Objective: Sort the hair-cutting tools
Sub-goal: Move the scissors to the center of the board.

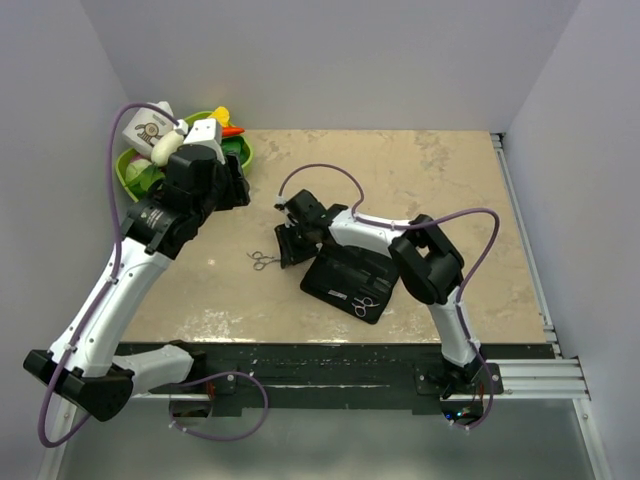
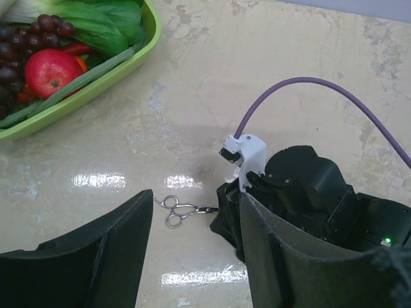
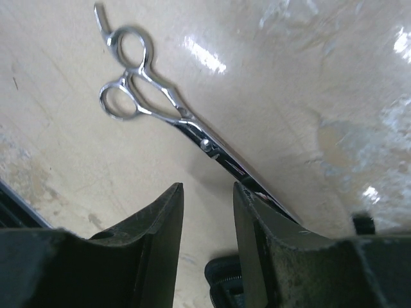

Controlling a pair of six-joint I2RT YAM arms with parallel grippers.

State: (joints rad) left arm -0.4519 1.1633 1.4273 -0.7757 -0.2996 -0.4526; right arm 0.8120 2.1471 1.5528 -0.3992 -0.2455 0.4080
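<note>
Toward the table's (image 1: 450,200) far-left corner: left claw (image 1: 238,186) open and empty, beside the green tray (image 1: 247,155).
At mid-table the loose scissors (image 1: 262,260) lie flat. The right claw (image 1: 290,248) sits low at their blade end, jaws parted, gripping nothing. Nearer the near edge, the second scissors (image 1: 365,305) rest on the black case (image 1: 340,275).

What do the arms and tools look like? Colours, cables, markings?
Both arms match: white links on the left arm and right arm, bulky black joint housings. A purple cable loops off each wrist. The left tool and right tool each have two flat matte-black fingers, scuffed. A white bracket sits on the right wrist; a green light on its housing. No readable markings.
</note>
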